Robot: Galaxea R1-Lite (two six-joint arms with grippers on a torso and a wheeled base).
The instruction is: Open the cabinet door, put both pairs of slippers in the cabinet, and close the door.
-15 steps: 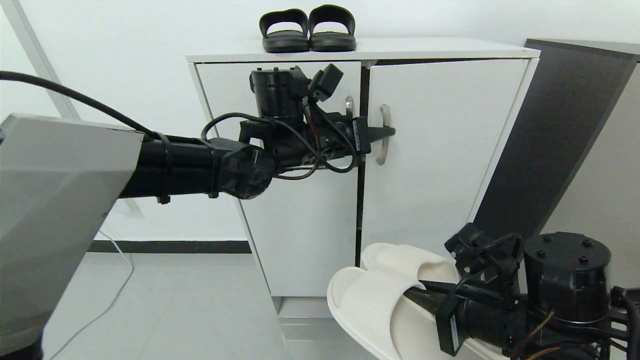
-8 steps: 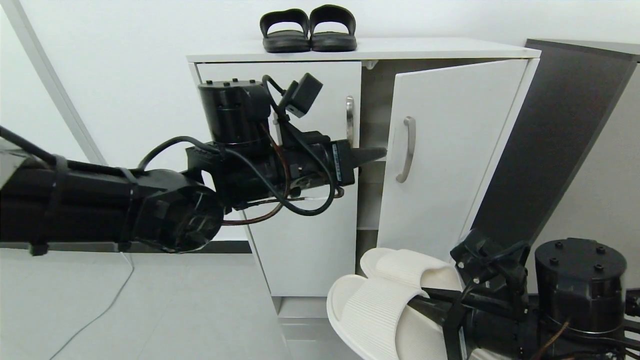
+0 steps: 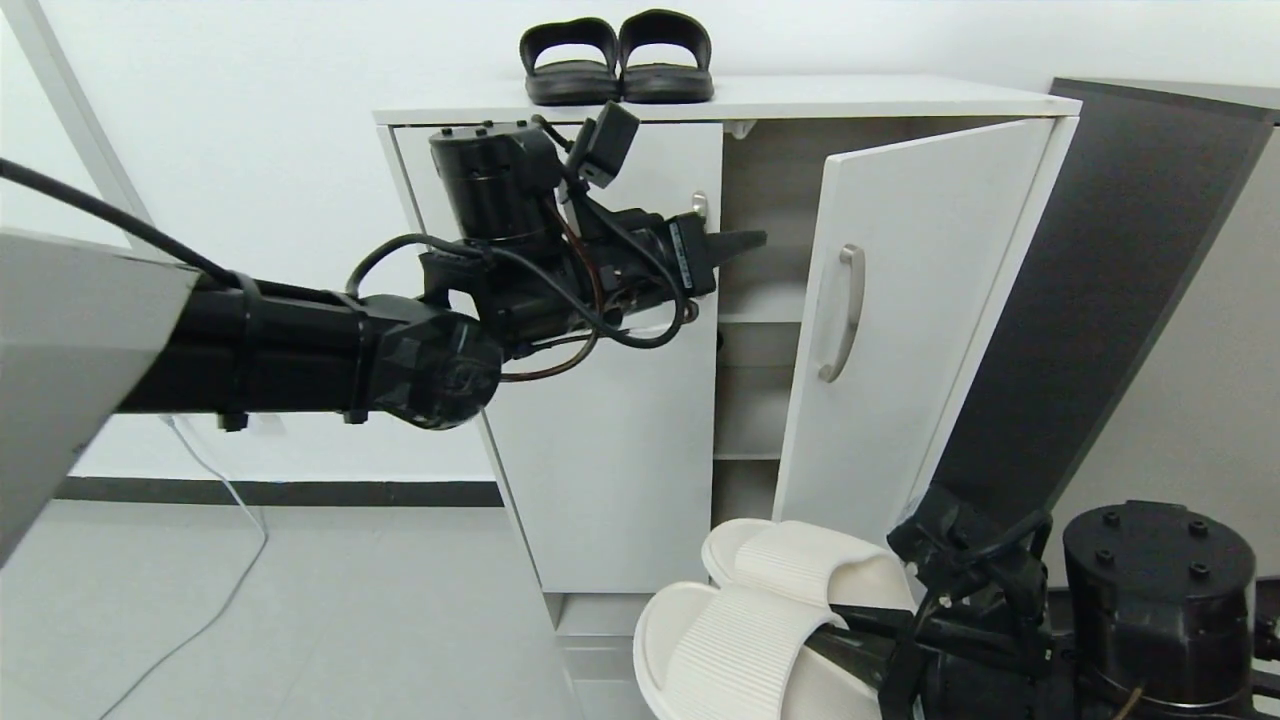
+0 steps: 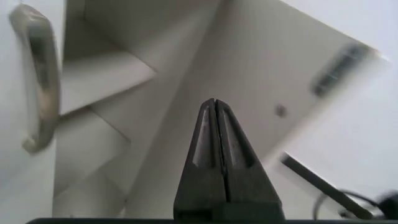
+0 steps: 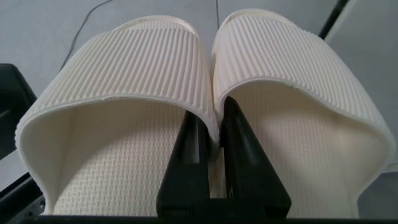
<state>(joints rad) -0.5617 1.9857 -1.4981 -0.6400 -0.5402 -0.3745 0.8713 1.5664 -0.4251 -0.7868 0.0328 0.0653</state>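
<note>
Facing the white cabinet (image 3: 850, 97), left door (image 3: 610, 450) shut, right door (image 3: 920, 300) swung partway out on its hinges: enough to bare the shelves (image 3: 752, 312) inside, though probably too narrow yet for loading. Looks like the opening step, close to done, with nothing stowed inside

Up on the cabinet's top, the black slippers (image 3: 615, 60), side by side, well out of the door's swing and left for a later trip

Low by the foot of the right door, the white slippers (image 3: 760, 610), carried as a pair. Pinched by the right end effector (image 5: 213, 124), fingers thrust under both straps and clamped on the two inner walls where they meet, so as to lift both shoes in one grip and have them ready below the opening

Level with the upper shelf, just before the gap and apart from the door handle (image 3: 845, 312), the left end effector (image 3: 750, 242), tips pressed together and holding nothing. Likely slim that way for hooking behind the handle or nudging the panel's edge wider
</note>
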